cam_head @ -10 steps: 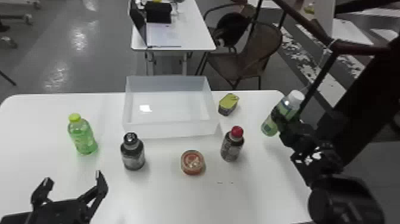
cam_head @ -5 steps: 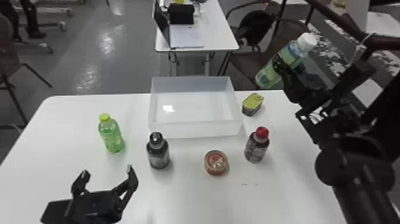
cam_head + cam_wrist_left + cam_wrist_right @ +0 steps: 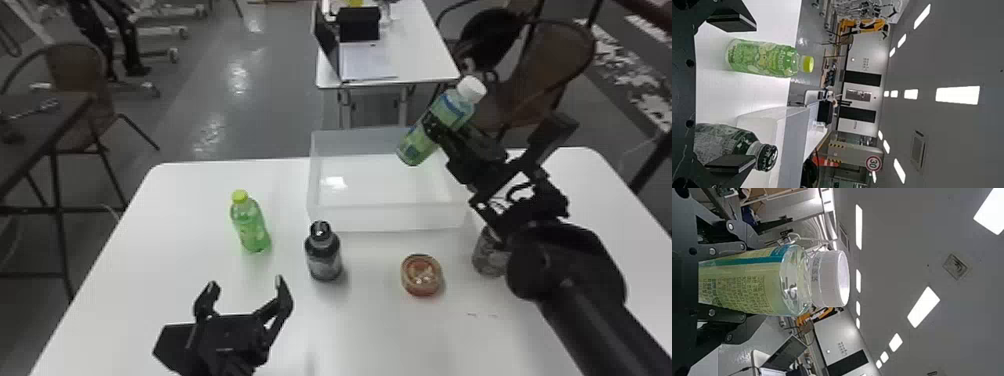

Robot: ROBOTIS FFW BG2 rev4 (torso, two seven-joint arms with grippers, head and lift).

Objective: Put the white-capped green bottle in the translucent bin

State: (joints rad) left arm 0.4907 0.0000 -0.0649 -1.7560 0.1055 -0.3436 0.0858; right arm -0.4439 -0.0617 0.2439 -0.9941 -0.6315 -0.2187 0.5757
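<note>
My right gripper (image 3: 440, 131) is shut on the white-capped green bottle (image 3: 452, 107) in the head view, holding it tilted, cap up and to the right, over the right part of the translucent bin (image 3: 385, 217). In the right wrist view the bottle (image 3: 750, 282) lies between the fingers of the right gripper (image 3: 730, 282). Low at the left of the head view, my left gripper (image 3: 245, 287) stands open with nothing held. The left wrist view has the left gripper (image 3: 730, 92) too, its fingers wide apart.
A yellow-capped green bottle (image 3: 250, 225) and a dark bottle (image 3: 323, 255) stand left and front of the bin. A round container (image 3: 421, 275) sits in front of it. Another bottle (image 3: 487, 255) is partly behind the right arm.
The right arm has carried the bottle leftward from the table's right side to over the bin. The head view has shifted, so the table's things appear farther right. The left gripper stays open.
</note>
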